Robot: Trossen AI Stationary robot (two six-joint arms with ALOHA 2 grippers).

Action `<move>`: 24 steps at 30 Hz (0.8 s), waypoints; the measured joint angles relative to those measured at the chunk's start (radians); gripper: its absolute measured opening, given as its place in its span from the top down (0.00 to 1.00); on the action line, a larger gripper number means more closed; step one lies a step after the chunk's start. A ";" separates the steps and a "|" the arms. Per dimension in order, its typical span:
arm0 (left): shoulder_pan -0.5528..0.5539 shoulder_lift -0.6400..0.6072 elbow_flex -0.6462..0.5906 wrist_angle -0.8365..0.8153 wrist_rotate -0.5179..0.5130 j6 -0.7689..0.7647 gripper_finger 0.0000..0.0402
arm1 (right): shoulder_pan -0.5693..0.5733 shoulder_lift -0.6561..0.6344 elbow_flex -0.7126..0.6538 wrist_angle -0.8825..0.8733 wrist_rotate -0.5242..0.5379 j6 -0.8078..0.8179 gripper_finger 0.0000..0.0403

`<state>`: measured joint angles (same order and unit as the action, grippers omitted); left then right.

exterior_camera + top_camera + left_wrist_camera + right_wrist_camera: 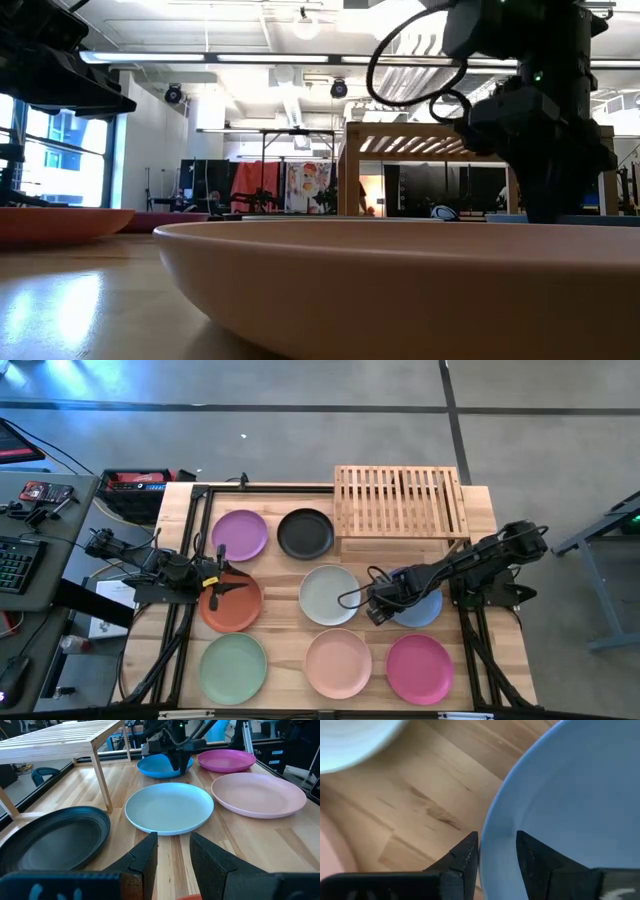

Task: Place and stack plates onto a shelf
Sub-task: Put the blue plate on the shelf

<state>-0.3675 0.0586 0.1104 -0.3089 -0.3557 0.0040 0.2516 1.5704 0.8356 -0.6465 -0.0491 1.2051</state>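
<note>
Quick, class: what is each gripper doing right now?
Left gripper: open, holding nothing, over the orange plate.
Right gripper: open, fingers straddling the blue plate's rim, not clamped.

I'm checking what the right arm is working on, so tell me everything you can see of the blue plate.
The blue plate is round, shallow and matte, with a low raised rim. It lies flat on the wooden table, right of the off-white plate and above the magenta plate. The right gripper is open, its fingers straddling the plate's rim, one outside and one inside. The arm covers much of it from above.
</note>
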 joint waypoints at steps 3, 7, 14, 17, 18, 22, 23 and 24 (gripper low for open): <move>0.000 0.000 0.000 0.000 0.000 0.000 0.75 | 0.000 0.018 0.000 0.000 -0.001 -0.008 0.73; 0.000 0.000 0.000 0.000 0.000 0.000 0.75 | 0.000 0.019 0.001 0.002 -0.002 -0.008 0.77; 0.000 0.000 0.000 0.000 0.000 0.000 0.75 | 0.000 0.013 0.006 -0.001 -0.024 0.003 0.98; 0.000 0.000 0.000 0.000 0.000 0.000 0.75 | 0.000 0.017 0.024 -0.025 -0.030 0.010 0.97; 0.000 0.000 0.000 0.000 0.000 0.000 0.75 | 0.000 0.018 0.035 -0.039 -0.030 0.009 0.97; 0.000 0.000 0.000 0.000 0.000 0.000 0.75 | 0.000 0.019 0.102 -0.092 -0.033 -0.007 0.99; 0.000 0.000 0.000 0.000 0.000 0.000 0.75 | 0.000 0.019 0.120 -0.109 -0.034 -0.008 0.99; 0.000 0.000 0.000 0.000 0.000 0.000 0.75 | 0.000 0.019 0.137 -0.127 -0.034 -0.008 0.99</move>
<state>-0.3676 0.0589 0.1104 -0.3088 -0.3553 0.0036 0.2516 1.5894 0.9729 -0.7739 -0.0830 1.1969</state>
